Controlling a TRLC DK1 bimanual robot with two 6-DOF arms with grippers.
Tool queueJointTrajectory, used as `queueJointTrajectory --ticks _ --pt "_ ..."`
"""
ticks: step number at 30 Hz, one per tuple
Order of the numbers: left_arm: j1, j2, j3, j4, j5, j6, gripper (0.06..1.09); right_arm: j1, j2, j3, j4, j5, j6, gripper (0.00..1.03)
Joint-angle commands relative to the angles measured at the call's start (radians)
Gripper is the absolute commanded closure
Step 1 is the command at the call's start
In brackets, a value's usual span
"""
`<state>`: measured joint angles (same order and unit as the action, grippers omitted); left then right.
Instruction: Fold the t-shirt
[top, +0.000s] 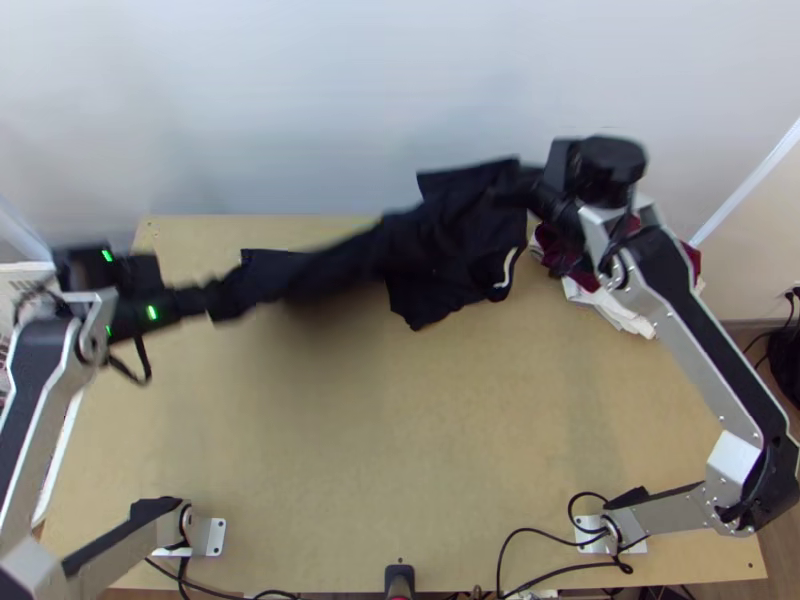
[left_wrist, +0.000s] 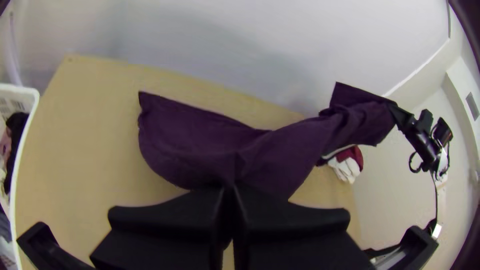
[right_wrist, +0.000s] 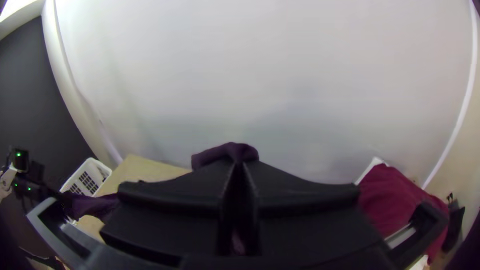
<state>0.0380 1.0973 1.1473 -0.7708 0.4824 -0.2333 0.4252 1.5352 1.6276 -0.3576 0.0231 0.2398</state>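
Presently, I had the dark, plain-cloth t-shirt suspended between two grippers over the far half of the light wooden surface. The left gripper, black and wide-fingered, was closed on one portion; the matching right gripper was closed on another. The span between them was narrow and gathered. I judged the task to be at its preparation stage: no finished fold was visible. Flattening, folding inward, final halving and release remained.

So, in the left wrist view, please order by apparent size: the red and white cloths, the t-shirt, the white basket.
1. T-shirt
2. White basket, cut off by the edge
3. Red and white cloths
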Motion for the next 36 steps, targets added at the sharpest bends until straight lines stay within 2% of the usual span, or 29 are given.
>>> queueJointTrajectory --ticks 1,9,16,21,27,28,30,31,32,33,36 --pt "-0.015 -0.145 -0.095 -0.028 0.044 0.011 1.05 0.015 -0.115 -0.058 0.028 0.012 0.027 1.0" --pt "-0.121 -0.197 -0.324 -0.005 0.048 -0.023 1.05 0.034 -0.168 -0.285 0.075 0.012 0.027 1.0" --pt "-0.168 -0.025 -0.406 0.105 0.048 -0.011 1.05 0.034 -0.126 -0.459 0.19 0.014 0.053 1.0" --pt "-0.125 0.231 -0.325 0.202 0.047 -0.017 1.05 0.035 -0.083 -0.491 0.206 0.012 0.075 1.0" --pt "-0.086 0.549 -0.081 0.231 0.047 -0.014 1.04 0.052 -0.06 -0.528 0.229 0.014 0.089 1.0" --pt "-0.081 0.589 -0.037 0.237 0.045 -0.014 0.92 0.053 -0.055 -0.532 0.232 0.014 0.09 1.0" --pt "-0.079 0.641 0.049 0.228 0.045 0.002 0.49 0.058 -0.053 -0.542 0.238 0.014 0.093 1.0" --pt "-0.079 0.653 0.084 0.217 0.045 0.019 0.32 0.06 -0.055 -0.546 0.243 0.014 0.093 1.0" --pt "-0.081 0.656 0.117 0.214 0.045 0.026 0.19 0.06 -0.055 -0.551 0.244 0.014 0.093 1.0" --pt "-0.081 0.654 0.143 0.205 0.045 0.026 0.12 0.061 -0.055 -0.554 0.243 0.014 0.093 1.0" --pt "-0.063 0.628 0.186 0.182 0.047 0.014 0.11 0.063 -0.055 -0.563 0.244 0.014 0.095 1.0"
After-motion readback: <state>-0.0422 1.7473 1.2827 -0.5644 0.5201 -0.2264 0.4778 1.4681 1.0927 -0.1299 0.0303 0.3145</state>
